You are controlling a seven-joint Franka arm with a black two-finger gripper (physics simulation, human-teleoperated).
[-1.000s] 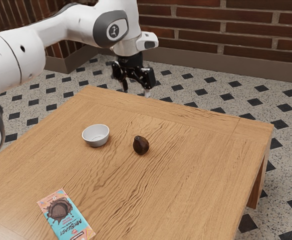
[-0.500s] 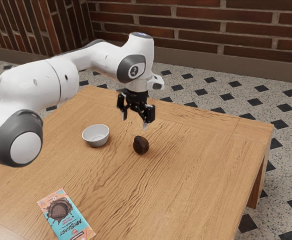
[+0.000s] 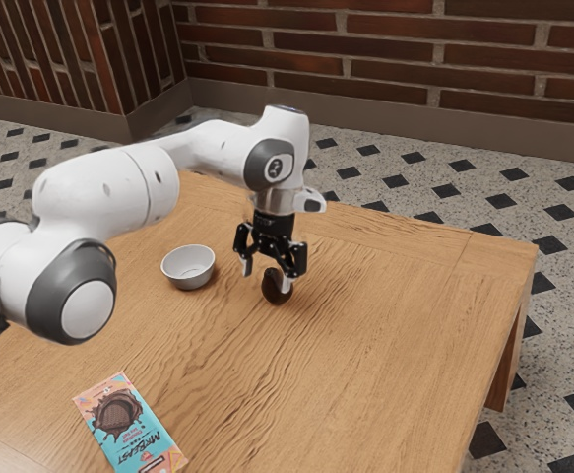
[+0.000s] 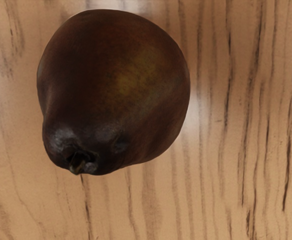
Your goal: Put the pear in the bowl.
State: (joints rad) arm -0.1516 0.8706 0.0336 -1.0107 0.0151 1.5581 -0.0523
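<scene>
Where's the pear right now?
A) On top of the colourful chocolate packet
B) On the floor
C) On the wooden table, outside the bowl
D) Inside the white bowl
C: the dark pear rests on the bare wood of the table, and the white bowl stands apart from it with nothing inside.

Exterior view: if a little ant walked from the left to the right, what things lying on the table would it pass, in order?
Chocolate bar → white bowl → dark pear.
</scene>
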